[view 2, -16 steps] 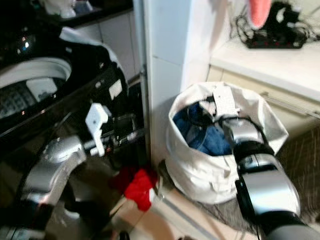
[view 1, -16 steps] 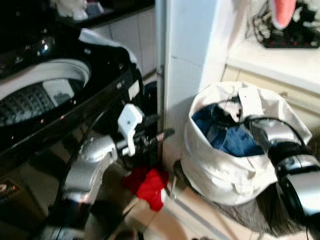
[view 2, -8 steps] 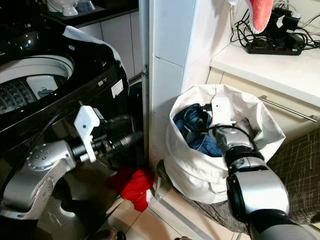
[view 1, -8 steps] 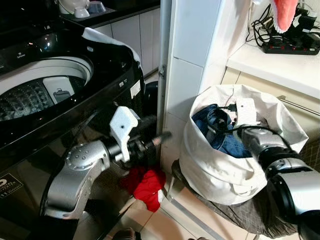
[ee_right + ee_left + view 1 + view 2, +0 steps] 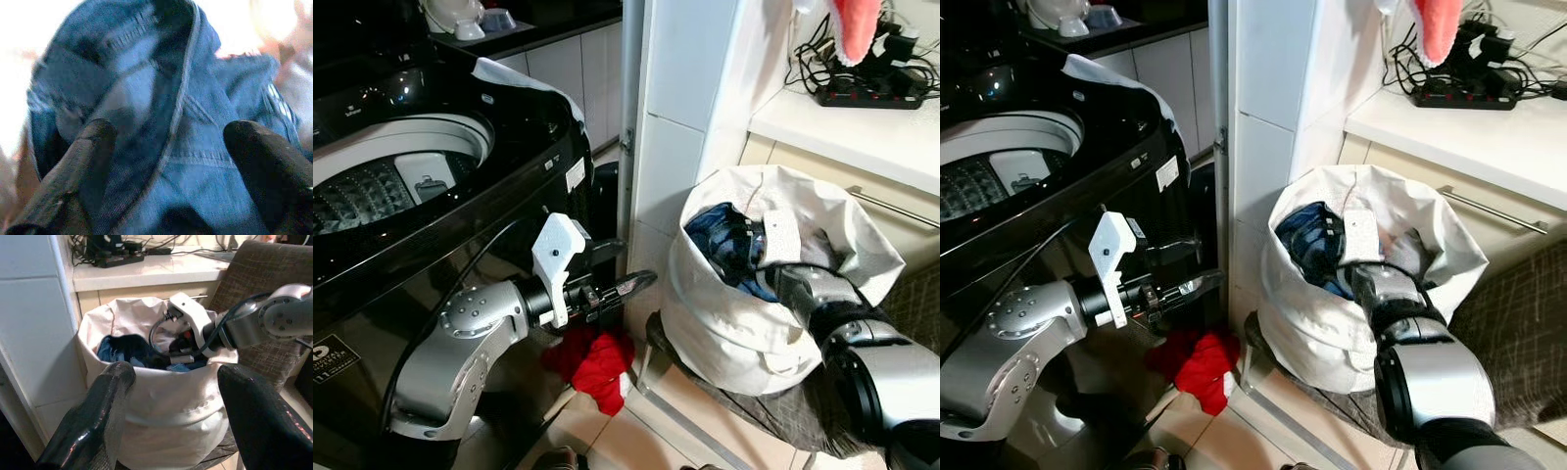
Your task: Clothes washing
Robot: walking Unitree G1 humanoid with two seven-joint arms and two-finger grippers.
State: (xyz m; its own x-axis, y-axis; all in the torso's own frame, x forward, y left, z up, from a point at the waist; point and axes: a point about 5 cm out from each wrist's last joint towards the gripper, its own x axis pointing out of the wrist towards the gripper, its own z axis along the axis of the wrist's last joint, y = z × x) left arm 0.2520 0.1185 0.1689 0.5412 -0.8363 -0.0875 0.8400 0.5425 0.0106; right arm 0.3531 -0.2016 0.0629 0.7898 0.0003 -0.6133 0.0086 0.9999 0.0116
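Note:
A white laundry bag stands on a seat to the right of the black top-loading washing machine, whose lid is up and whose drum shows. Blue jeans lie on top inside the bag. My right arm reaches into the bag, and my right gripper is open just above the jeans, one finger on each side of a fold. My left gripper is open in front of the washer, pointing at the bag and apart from it. A red garment lies on the floor beneath it.
A white tiled pillar stands between washer and bag. Behind the bag runs a counter with a power strip and a hanging pink cloth. A brown woven chair stands at the bag's far side.
My right arm has gone deeper into the bag, down onto the jeans. My left gripper has moved a little and stays open. The camera has steadied and shifted slightly.

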